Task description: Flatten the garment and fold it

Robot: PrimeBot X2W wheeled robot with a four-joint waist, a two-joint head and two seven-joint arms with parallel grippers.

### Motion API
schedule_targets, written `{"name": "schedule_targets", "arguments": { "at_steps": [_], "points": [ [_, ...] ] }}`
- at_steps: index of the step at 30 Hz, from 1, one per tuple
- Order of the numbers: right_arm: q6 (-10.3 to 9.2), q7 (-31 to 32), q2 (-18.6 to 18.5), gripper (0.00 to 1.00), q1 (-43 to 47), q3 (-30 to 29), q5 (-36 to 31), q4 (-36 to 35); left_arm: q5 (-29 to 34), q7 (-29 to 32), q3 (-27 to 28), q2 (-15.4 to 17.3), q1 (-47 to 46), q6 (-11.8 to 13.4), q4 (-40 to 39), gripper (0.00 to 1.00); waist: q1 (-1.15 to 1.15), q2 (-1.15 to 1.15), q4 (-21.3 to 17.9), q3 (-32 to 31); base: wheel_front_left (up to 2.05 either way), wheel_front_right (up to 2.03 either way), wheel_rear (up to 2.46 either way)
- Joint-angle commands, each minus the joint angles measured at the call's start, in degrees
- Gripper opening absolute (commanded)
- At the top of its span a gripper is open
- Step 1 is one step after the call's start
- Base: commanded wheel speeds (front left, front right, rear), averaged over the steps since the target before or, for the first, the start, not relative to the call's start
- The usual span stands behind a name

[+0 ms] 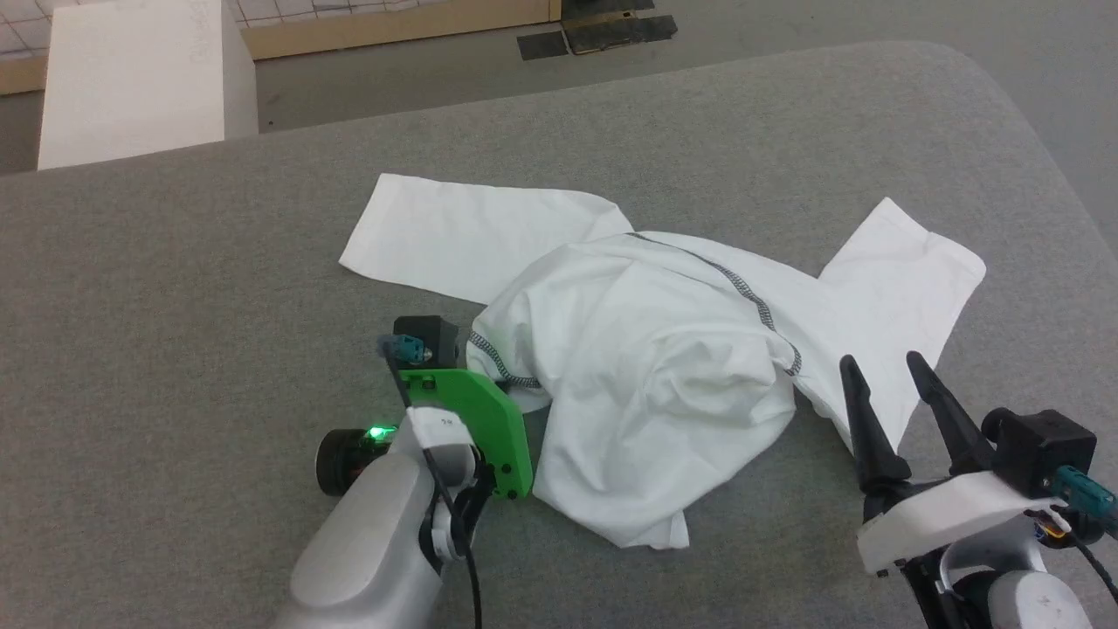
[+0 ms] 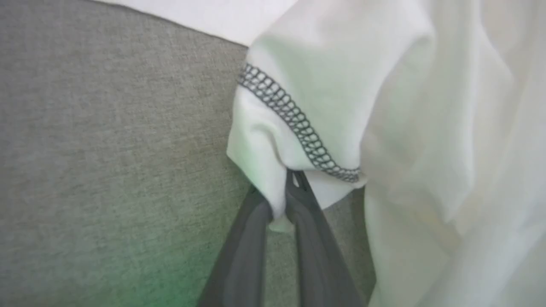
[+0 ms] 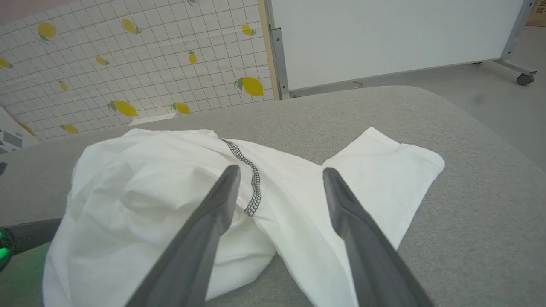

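The garment (image 1: 646,367), a white shirt with grey zigzag stitching, lies crumpled in a mound on the grey padded table (image 1: 175,288), one sleeve spread to the far left and one to the right. In the left wrist view my left gripper (image 2: 290,183) is shut on a fold of the garment (image 2: 341,106) just below its stitched hem. In the head view the green wrist plate (image 1: 476,419) sits against the mound's left edge. My right gripper (image 1: 882,367) is open, hovering at the near edge of the right sleeve. The right wrist view shows the right gripper (image 3: 279,170) above the garment (image 3: 149,183).
A rigid white box (image 1: 131,79) stands beyond the table's far left edge. The table's right corner is rounded and drops to the floor. Behind the table are a lemon-patterned wall (image 3: 128,64) and a white panel on wheels (image 3: 384,38).
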Motion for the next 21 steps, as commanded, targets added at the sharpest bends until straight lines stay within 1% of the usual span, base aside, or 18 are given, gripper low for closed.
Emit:
{"name": "schedule_targets", "arguments": {
  "at_steps": [1, 2, 3, 4, 5, 7, 10, 14, 16, 21],
  "points": [
    [-0.08, -0.45, 0.05, 1.00, -1.09, 0.05, 0.37, 0.26, 0.02, -2.64, 0.52, 0.79, 1.10, -0.07, -0.83, 0.00, 0.00, 0.00, 1.06, -0.58, 0.00, 0.00, 0.00],
    [-0.08, -0.48, 0.05, 1.00, -1.18, 0.01, 0.35, 0.37, 0.29, -5.23, 1.17, 1.13, 1.34, -0.06, -2.17, 0.00, 0.00, 0.00, 1.41, -0.79, 0.00, 0.00, 0.00],
    [-0.08, -0.47, 0.05, 1.00, -1.28, 0.00, 0.28, 0.50, 0.90, -9.56, 2.35, 1.67, 1.56, 0.24, -4.49, 0.00, 0.00, 0.00, 1.96, -1.10, 0.00, 0.00, 0.00],
    [-0.08, -0.50, 0.05, 1.00, -1.30, -0.20, 0.18, 0.55, 1.20, -12.42, 3.27, 2.03, 1.97, 0.58, -6.25, 0.00, 0.00, 0.00, 2.55, -1.38, 0.00, 0.00, 0.00],
    [-0.08, -0.52, 0.05, 1.00, -1.29, -0.46, 0.12, 0.61, 1.53, -14.85, 4.17, 2.64, 2.75, 1.03, -8.23, 0.00, 0.00, 0.00, 3.30, -1.80, 0.00, 0.00, 0.00],
    [-0.08, -0.38, 0.05, 1.00, -1.12, -0.99, 0.03, 0.60, 2.55, -17.52, 5.47, 4.33, 4.11, 2.22, -11.74, 0.00, 0.00, 0.00, 4.91, -2.42, 0.00, 0.00, 0.00],
    [-0.08, 0.08, 0.05, 1.00, -1.09, -1.06, -0.27, 0.52, 2.98, -18.47, 7.55, 6.94, 6.45, 3.88, -16.59, 0.00, 0.00, 0.00, 7.06, -3.22, 0.00, 0.00, 0.00],
    [-0.08, 0.55, 0.05, 1.00, -1.26, -1.20, -0.33, 0.21, 2.85, -16.91, 10.43, 10.55, 10.54, 6.36, -22.58, 0.00, 0.00, 0.00, 9.71, -3.73, 0.00, 0.00, 0.00],
    [-0.08, 0.86, 0.05, 1.00, -1.27, -1.20, -0.36, 0.14, 2.58, -16.24, 12.55, 12.38, 13.08, 8.00, -25.44, 0.00, 0.00, 0.00, 11.10, -3.87, 0.00, 0.00, 0.00],
    [-0.08, 1.90, 0.05, 1.00, -1.57, -0.59, -0.63, 0.37, 0.75, -13.31, 16.80, 15.86, 19.50, 10.57, -27.92, 0.00, 0.00, 0.00, 13.23, -3.65, 0.00, 0.00, 0.00]
  ]
}}
